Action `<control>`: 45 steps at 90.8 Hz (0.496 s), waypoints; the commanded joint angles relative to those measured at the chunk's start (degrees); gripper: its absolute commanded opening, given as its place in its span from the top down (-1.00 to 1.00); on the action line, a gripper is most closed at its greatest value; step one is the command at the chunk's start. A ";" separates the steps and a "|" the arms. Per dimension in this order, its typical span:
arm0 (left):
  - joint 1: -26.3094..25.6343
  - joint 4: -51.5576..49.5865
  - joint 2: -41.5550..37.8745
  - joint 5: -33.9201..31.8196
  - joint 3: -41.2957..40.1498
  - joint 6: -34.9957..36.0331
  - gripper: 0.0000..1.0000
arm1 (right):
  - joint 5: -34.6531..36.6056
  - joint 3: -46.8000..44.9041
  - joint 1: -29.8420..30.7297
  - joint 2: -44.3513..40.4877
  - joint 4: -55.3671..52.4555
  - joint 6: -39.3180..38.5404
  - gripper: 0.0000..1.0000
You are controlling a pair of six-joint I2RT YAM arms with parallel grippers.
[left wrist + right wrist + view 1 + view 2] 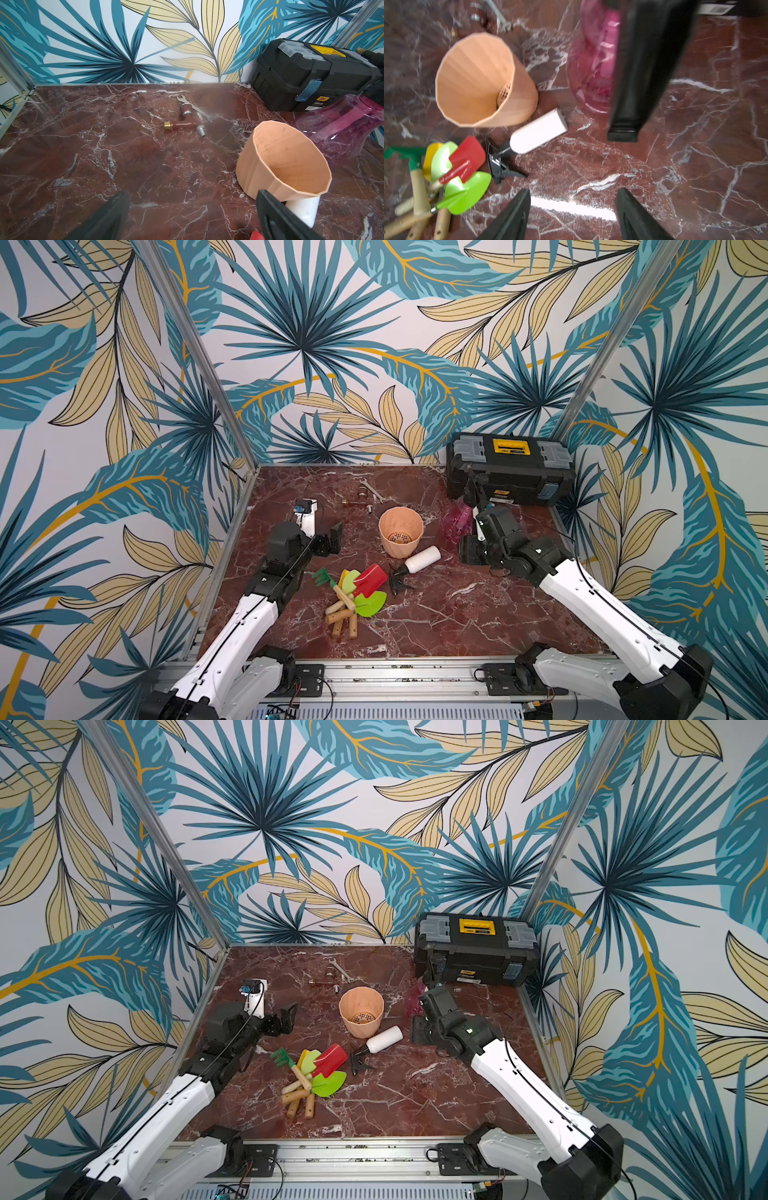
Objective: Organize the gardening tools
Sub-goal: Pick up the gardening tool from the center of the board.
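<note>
Table (478, 614): polished red-brown marble look, glossy, with glare. Hand tools (355, 597): matt tan wood handles and smooth, shiny plastic heads; sprayer (336, 124): translucent pink plastic, glossy. Pot (409, 547): matt peach plastic, faceted; wrench (195, 108): bare silvery metal; toolbox (511, 477): matt black plastic; white bottle (423, 559): smooth plastic.

Pink sprayer (455, 523), peach pot (401, 549), red-marbled table (457, 614)
</note>
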 commanded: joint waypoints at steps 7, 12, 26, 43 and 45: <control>-0.16 -1.07 -1.74 0.28 1.16 -0.38 -1.00 | -6.97 -1.04 4.94 5.77 1.39 -10.21 -0.41; -0.16 -1.20 -1.94 0.03 1.14 -0.38 -1.00 | -7.35 -1.24 7.84 7.93 4.04 -14.57 -0.41; -0.16 -1.64 -2.58 -0.27 1.10 -0.55 -1.00 | -7.44 -2.55 12.67 12.65 10.76 -25.92 -0.40; -0.16 -2.56 -3.50 -0.75 0.80 -0.79 -1.00 | -6.38 -5.26 15.94 15.98 21.89 -32.67 -0.29; -0.16 -2.57 -3.61 -0.78 0.68 -0.82 -1.00 | -6.33 -6.22 16.47 16.00 23.41 -33.63 -0.27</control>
